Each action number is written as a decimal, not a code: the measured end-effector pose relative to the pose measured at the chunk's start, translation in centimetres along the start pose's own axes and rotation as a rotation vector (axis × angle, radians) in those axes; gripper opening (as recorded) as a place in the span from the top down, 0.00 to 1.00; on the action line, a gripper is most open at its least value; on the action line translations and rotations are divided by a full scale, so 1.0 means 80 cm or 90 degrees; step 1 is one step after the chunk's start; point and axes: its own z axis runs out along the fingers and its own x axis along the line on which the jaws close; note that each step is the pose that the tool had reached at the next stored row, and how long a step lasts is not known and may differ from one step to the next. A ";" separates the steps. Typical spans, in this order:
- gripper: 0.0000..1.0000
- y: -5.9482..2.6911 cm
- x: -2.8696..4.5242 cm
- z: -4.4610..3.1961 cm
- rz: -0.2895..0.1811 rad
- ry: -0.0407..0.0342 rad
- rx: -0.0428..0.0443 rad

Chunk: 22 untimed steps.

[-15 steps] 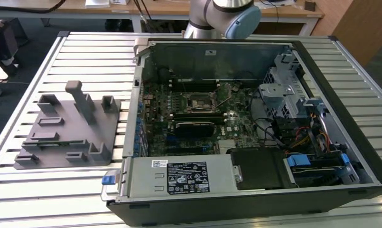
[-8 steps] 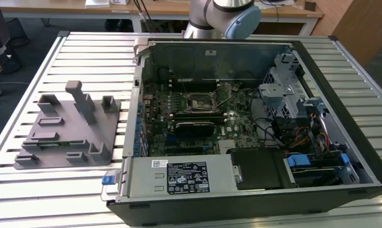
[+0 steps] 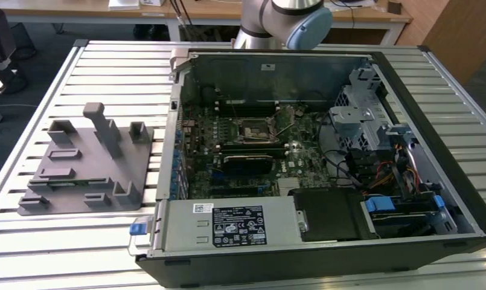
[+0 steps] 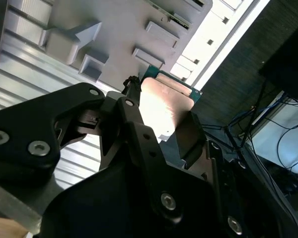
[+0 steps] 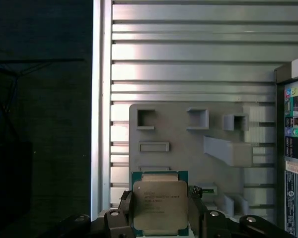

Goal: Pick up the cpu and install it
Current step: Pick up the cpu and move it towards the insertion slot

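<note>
Claw [image 5: 160, 212] holds cpu [image 5: 160, 201], apparently above grey fixture [image 5: 188, 144].

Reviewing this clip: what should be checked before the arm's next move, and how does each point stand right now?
1. Silver-topped square cpu clamped in the black gripper: ok.
2. Cpu held above the grey moulded tray, not resting in it: ok.
3. Black square socket frame on the motherboard appears uncovered: ok.
4. Cpu corner orientation matches the socket: cannot tell.
5. Black computer case side open for access: ok.
</note>
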 end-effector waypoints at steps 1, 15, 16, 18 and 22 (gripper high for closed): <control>0.47 0.000 -0.0034 0.0000 0.000 0.0000 0.0000; 0.47 0.000 -0.0565 0.0006 0.000 0.0000 0.0000; 0.47 0.001 -0.0612 0.0007 0.000 0.0000 0.0000; 0.47 0.001 -0.0805 0.0008 0.000 0.0000 0.0000; 0.47 0.001 -0.0977 0.0009 0.000 0.0000 0.0000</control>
